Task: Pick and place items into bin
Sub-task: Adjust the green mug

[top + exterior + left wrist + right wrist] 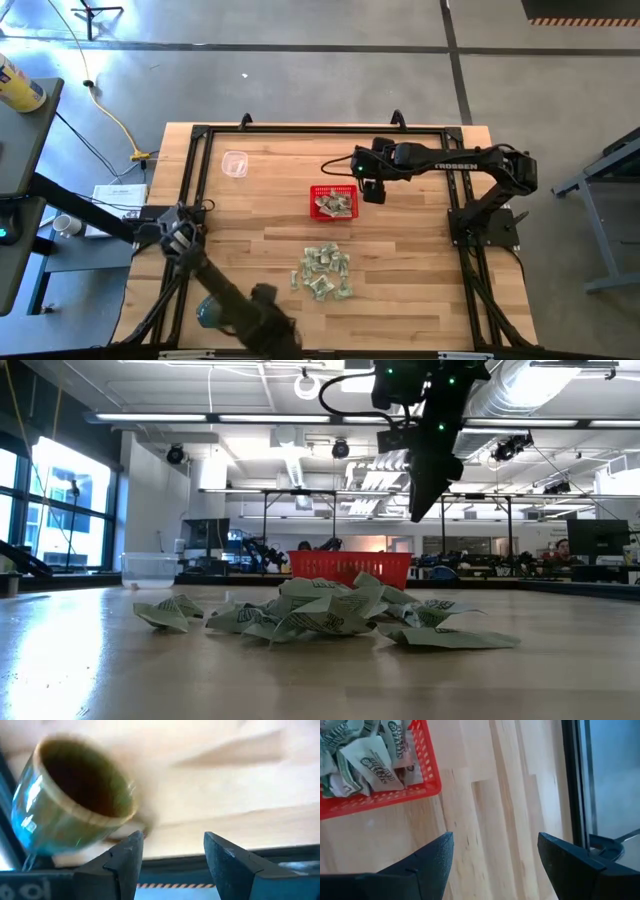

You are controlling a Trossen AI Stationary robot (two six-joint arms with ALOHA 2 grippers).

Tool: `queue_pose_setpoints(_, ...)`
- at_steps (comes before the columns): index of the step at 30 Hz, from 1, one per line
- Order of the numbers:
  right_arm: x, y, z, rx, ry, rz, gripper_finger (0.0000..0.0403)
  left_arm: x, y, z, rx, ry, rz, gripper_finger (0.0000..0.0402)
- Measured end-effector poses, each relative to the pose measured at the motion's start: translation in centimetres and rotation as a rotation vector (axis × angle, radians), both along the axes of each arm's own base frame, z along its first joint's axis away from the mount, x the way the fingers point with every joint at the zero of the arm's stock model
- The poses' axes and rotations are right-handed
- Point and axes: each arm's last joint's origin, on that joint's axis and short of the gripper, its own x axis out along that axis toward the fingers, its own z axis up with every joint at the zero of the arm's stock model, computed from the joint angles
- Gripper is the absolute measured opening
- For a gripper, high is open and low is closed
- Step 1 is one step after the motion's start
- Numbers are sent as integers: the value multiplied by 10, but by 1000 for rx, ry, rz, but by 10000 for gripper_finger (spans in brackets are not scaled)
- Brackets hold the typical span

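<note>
A red mesh basket [333, 202] stands mid-table with several green-and-white packets [365, 755] inside. A loose pile of the same packets [323, 272] lies on the wood nearer the near edge, seen also in the low view as packets [320, 615] in front of the basket [350, 568]. My right gripper [372, 192] hovers open, empty, just right of the basket, above the table [492, 855]. My left gripper [172, 855] is open near the table's near left corner, beside a mug [75, 800].
A clear plastic cup [235, 163] stands toward the far left of the table. A brown-green mug [210, 314] sits at the near left by the left arm. A black frame [200, 150] runs round the table's edges.
</note>
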Motion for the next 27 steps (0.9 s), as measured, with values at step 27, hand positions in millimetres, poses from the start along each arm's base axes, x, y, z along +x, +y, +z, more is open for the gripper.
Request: queue_pose_setpoints(27, 16, -1, 7, 20, -173, 99, 279, 11, 56, 11, -214, 156, -35, 157)
